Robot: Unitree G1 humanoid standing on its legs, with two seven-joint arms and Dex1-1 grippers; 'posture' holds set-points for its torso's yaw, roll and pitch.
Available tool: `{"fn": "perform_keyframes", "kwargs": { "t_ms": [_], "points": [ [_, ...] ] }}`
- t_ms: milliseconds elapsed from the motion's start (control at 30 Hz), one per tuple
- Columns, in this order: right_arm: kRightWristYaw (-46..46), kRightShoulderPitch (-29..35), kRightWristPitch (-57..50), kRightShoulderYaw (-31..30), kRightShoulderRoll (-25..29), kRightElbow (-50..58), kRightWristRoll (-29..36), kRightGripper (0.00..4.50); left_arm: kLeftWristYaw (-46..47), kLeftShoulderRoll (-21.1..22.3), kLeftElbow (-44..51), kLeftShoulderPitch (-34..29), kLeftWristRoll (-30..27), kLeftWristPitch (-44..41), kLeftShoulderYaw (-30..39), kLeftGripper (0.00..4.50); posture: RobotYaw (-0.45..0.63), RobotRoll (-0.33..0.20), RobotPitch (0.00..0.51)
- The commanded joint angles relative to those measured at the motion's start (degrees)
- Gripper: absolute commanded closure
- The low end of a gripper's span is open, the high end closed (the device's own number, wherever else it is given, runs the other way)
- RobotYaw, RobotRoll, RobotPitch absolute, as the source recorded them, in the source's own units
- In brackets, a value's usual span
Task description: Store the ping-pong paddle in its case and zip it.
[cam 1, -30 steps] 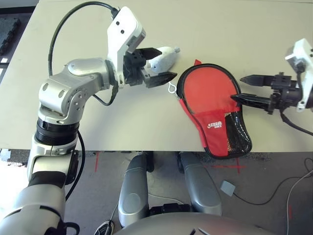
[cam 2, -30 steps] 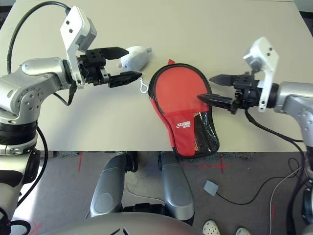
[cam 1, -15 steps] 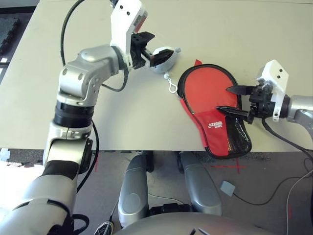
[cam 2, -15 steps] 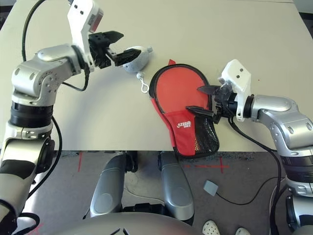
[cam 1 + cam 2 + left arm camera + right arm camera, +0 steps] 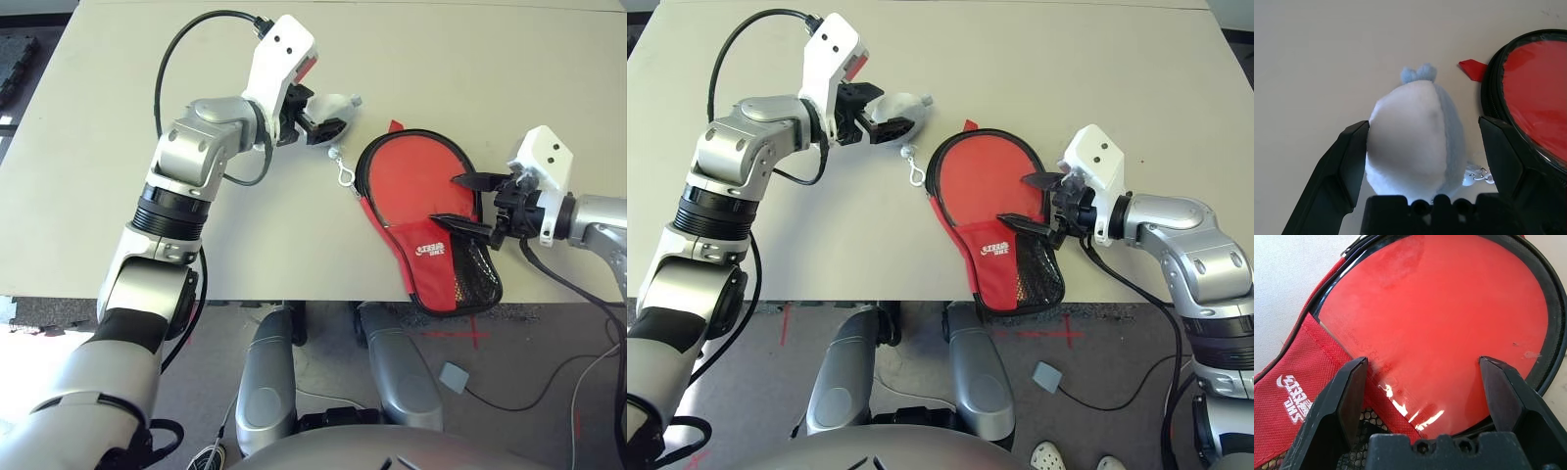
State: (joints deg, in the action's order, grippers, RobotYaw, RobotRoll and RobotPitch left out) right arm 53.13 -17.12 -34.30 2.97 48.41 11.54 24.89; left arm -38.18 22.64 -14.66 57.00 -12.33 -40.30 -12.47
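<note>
A pale beige table (image 5: 225, 259) with a straight near edge stood over a grey floor (image 5: 529, 392). Beyond the near edge, red marks (image 5: 1066, 333) and thin cables (image 5: 549, 392) crossed the floor. Bright light (image 5: 29, 367) washed the floor past the table's near-left corner.

The red-and-black paddle-shaped soft case (image 5: 416, 186) is the landmark. Its mesh-pocket side lies partly behind the right claw (image 5: 1031, 201), and whether that claw touches it cannot be told. The small white lettering on the red fabric is too small to read in the eye views. Left of the case, the left claw (image 5: 321, 125) covers part of the grey-white plush charm (image 5: 1413, 139). Below the case, the pale clogs (image 5: 1048, 456) are cut off by the right eye view's bottom edge.
</note>
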Motion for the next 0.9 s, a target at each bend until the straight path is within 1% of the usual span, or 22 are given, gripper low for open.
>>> {"fn": "perform_keyframes", "kwargs": {
  "t_ms": [33,167,233,267,300,367,400,567,700,900],
  "points": [
    [-0.05,2.41,-1.73,-2.97,-0.67,-1.21,-1.43,0.00,-0.78,-0.62,-1.82,0.03,2.32,1.51,-1.31,0.60,-0.10,0.000,0.339],
    [-0.31,2.60,-1.87,-2.99,-0.70,-1.10,-1.95,0.00,-0.92,-1.22,-2.50,0.34,3.46,2.28,-1.28,2.08,-0.10,0.000,0.339],
    [-0.47,2.95,-1.50,-3.46,-0.54,-1.21,-2.79,0.00,-0.40,-2.02,-3.70,1.12,4.32,3.71,-1.05,2.83,-0.10,0.000,0.339],
    [-0.50,3.11,-1.38,-3.58,-0.51,-1.19,-3.07,0.00,-0.25,-2.35,-4.11,1.38,4.67,4.19,-0.88,3.13,-0.10,0.000,0.340],
    [-0.53,3.24,-1.27,-3.64,-0.52,-1.22,-3.27,0.00,-0.06,-2.68,-4.72,1.70,5.09,4.86,-0.70,3.54,-0.10,0.000,0.340],
    [-0.62,3.64,-1.08,-3.88,-0.45,-1.34,-3.73,0.00,0.74,-3.56,-7.47,3.06,6.28,7.23,-0.50,4.11,-0.10,0.000,0.342],
    [-0.66,3.88,-1.02,-4.06,-0.37,-1.34,-3.98,0.00,1.15,-4.11,-8.94,3.79,6.74,8.32,-0.26,4.26,-0.10,0.000,0.344],
    [-0.60,4.84,-0.43,-4.87,-0.12,-1.07,-5.10,0.00,3.50,-6.96,-16.87,7.51,8.54,14.36,1.25,4.30,-0.10,0.000,0.348],
    [-0.93,5.32,-0.78,-5.01,-0.32,-0.72,-5.26,0.00,8.04,-9.84,-24.92,11.29,9.48,21.37,3.51,4.30,-0.11,0.000,0.353],
    [-1.64,6.15,-1.41,-4.96,-0.38,-0.08,-5.30,0.00,14.20,-13.27,-34.12,15.66,9.76,30.64,7.12,4.30,-0.11,0.000,0.359]
  ]
}}
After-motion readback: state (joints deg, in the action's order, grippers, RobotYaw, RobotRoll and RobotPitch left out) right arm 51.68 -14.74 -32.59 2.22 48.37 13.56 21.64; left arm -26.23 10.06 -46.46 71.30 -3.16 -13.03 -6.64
